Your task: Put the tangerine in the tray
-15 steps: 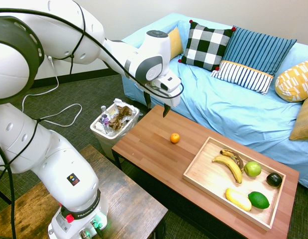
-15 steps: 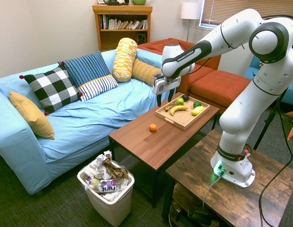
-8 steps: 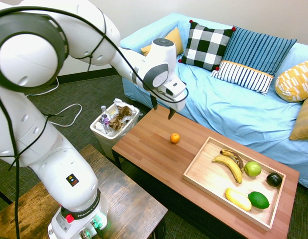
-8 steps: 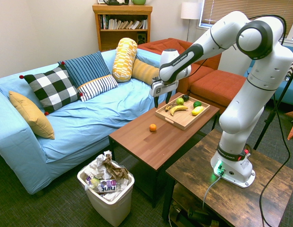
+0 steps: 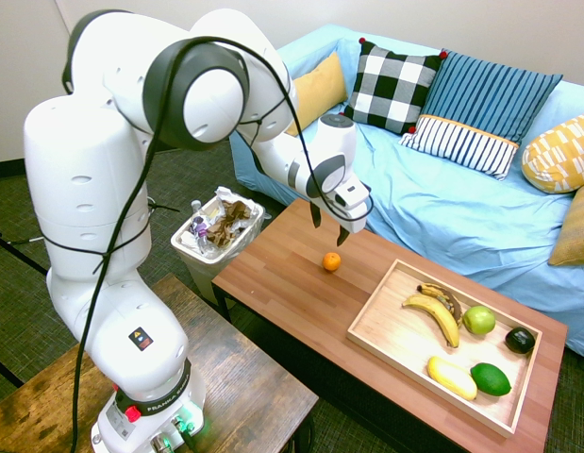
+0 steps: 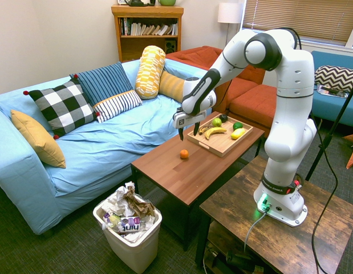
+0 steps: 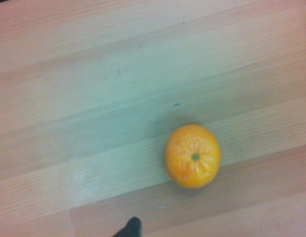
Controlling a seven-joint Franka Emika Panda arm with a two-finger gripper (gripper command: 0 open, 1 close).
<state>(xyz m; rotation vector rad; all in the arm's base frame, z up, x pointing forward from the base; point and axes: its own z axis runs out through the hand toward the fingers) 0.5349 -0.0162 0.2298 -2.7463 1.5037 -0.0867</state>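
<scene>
The tangerine (image 5: 331,261) (image 6: 184,153) is a small bright-orange fruit lying alone on the reddish-brown table (image 5: 292,297). In the wrist view the tangerine (image 7: 192,156) shows close up on the wood grain. My gripper (image 5: 328,223) (image 6: 187,132) hangs open well above the tangerine, slightly toward the sofa side, holding nothing. The tray (image 5: 386,332) (image 6: 219,145) is pale wood with low rims and sits at the table's other end, holding bananas, a green apple, a yellow fruit, a lime and a dark fruit.
A blue sofa (image 5: 433,203) with several cushions runs along the table's far side. A white bin (image 5: 216,233) full of rubbish stands off the table's end. A dark wooden table (image 6: 267,234) carries the arm's base.
The arm has shifted a little over the table and come down, so the open gripper now hangs well above the tangerine. The tangerine and tray have not moved.
</scene>
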